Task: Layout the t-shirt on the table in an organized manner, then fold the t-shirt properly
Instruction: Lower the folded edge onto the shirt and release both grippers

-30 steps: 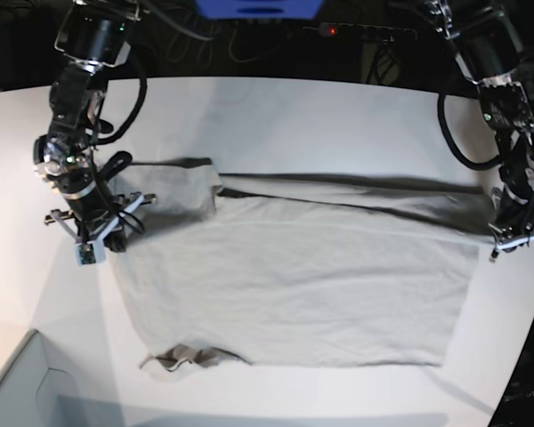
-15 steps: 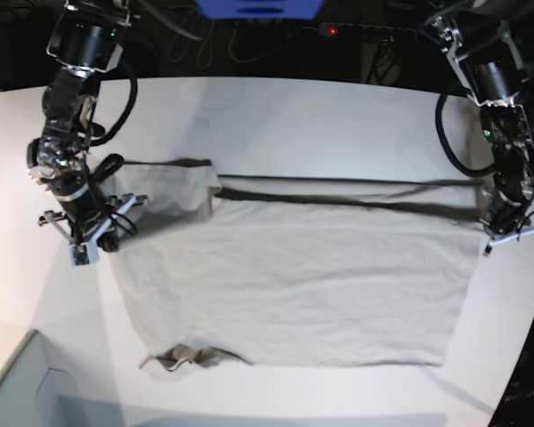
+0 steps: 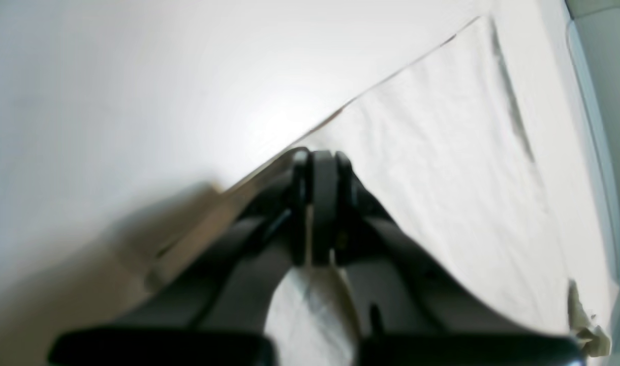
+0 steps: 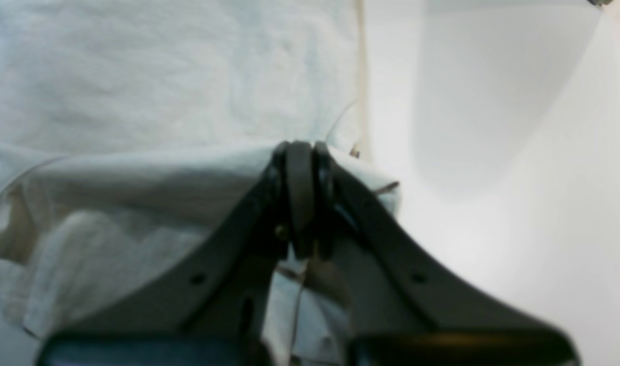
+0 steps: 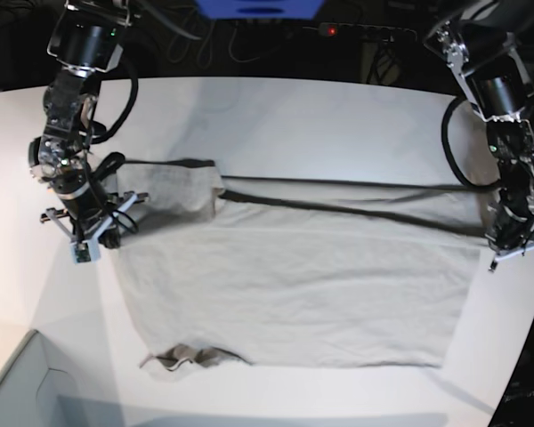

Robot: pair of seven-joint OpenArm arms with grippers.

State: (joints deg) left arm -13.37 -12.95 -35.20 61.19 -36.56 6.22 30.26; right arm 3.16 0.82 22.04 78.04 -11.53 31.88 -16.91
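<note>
Pulling apart a little more than a moment before, the left claw (image 5: 514, 242) and right claw (image 5: 91, 233) each pinched a t-shirt (image 5: 294, 285) edge tight, stretching it flatter on the tabletop (image 5: 320, 116).

Grey-beige t-shirt (image 5: 294, 276) spread flat (far edge lifted) on white table (image 5: 294, 116).
</note>
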